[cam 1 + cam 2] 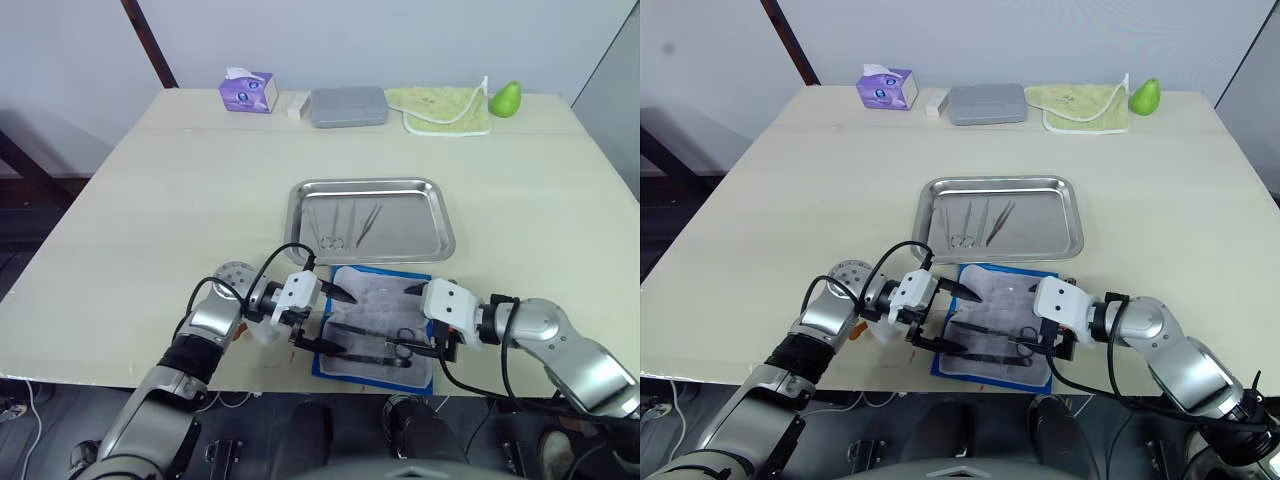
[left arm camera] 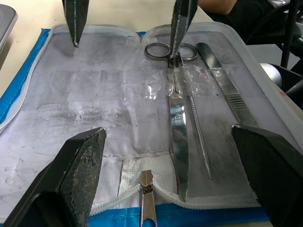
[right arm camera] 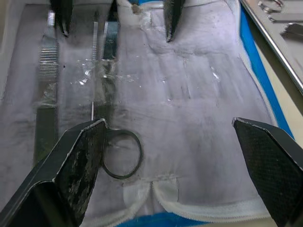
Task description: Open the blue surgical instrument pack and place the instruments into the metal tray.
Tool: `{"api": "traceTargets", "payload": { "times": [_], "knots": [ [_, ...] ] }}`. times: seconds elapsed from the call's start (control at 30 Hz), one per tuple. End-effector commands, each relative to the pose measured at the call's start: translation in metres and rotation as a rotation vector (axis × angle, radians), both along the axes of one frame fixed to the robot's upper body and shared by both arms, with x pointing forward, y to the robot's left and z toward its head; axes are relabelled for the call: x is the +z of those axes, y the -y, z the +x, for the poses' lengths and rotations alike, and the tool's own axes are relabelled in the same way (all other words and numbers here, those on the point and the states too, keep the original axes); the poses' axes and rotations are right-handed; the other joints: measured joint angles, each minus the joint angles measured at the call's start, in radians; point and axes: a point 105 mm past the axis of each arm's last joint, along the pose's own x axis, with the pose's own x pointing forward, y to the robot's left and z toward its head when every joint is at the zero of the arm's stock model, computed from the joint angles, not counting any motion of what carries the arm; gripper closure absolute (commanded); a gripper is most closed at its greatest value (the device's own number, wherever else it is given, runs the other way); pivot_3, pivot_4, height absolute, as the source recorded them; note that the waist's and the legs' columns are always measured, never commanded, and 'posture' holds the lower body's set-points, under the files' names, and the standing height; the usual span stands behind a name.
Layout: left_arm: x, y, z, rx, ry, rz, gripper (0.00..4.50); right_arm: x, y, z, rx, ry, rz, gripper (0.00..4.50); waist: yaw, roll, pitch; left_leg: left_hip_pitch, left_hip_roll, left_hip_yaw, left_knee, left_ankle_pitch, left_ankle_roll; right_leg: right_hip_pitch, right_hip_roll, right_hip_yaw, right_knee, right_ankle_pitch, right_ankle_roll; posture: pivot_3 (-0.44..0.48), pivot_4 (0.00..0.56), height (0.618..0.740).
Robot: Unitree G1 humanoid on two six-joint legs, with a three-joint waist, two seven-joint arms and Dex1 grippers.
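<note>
My left claw (image 1: 331,320) is spread wide over the left end of the opened blue surgical instrument pack (image 1: 374,325), one finger above its far edge, the other above its near edge, holding nothing. My right claw (image 1: 432,330) is also wide open at the pack's right end, its lower finger right by the scissor rings (image 3: 122,154); it grips nothing that I can make out. The pack lies unfolded, pale inside up, at the near edge of the surface (image 1: 150,220), just at 6 o'clock from the metal tray (image 1: 369,218). On the pack I see scissors (image 2: 178,137), a thin probe-like tool (image 2: 199,137) and a flat handle (image 2: 227,85) side by side. The tray already holds some of the instruments (image 1: 350,225). At 12 o'clock along the far edge: a purple tissue box (image 1: 248,92), a grey box (image 1: 347,106), a cloth (image 1: 440,108), a green pear (image 1: 506,98).
</note>
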Motion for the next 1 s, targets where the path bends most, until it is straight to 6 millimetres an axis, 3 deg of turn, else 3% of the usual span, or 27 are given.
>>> {"api": "traceTargets", "payload": {
  "times": [0.03, 0.2, 0.57, 0.7, 1.0],
  "knots": [
    [-0.019, -0.008, -0.008, 0.01, -0.077, 0.064, 0.04, 0.006, -0.007, -0.006, 0.032, 0.015, 0.022, 0.0, 0.0, 0.0, 0.0, 0.0, 0.0, 0.0, 0.0, 0.0, 0.0, 0.0, 0.0, 0.0, 0.0, 0.0, 0.0, 0.0, 0.15, 0.74],
    [-0.02, -0.01, -0.008, 0.012, -0.079, 0.069, 0.04, 0.007, -0.007, -0.009, 0.041, 0.004, 0.021, 0.0, 0.0, 0.0, 0.0, 0.0, 0.0, 0.0, 0.0, 0.0, 0.0, 0.0, 0.0, 0.0, 0.0, 0.0, 0.0, 0.0, 0.15, 0.74],
    [-0.021, -0.009, -0.009, 0.016, -0.077, 0.065, 0.04, -0.011, -0.008, -0.015, 0.009, -0.065, -0.049, 0.0, 0.0, 0.0, 0.0, 0.0, 0.0, 0.0, 0.0, 0.0, 0.0, 0.0, 0.0, 0.0, 0.0, 0.0, 0.0, 0.0, 0.15, 0.74],
    [-0.021, -0.01, -0.01, 0.017, -0.076, 0.065, 0.0, -0.013, -0.009, -0.014, -0.025, -0.08, -0.07, 1.1, -0.003, 0.0, 0.0, 0.0, 0.0, 0.0, 0.0, 0.0, 0.0, 0.0, 0.0, 0.0, 0.0, 0.0, 0.0, 0.0, 0.15, 0.74],
    [-0.019, -0.009, -0.01, 0.02, -0.078, 0.064, 0.0, -0.013, -0.011, -0.013, -0.074, -0.103, -0.112, 1.1, -0.007, -0.001, -0.001, 0.001, 0.001, 0.0, 0.0, 0.0, 0.0, 0.0, 0.0, 0.0, 0.0, -0.001, -0.001, 0.0, 0.15, 0.74]
  ]
}}
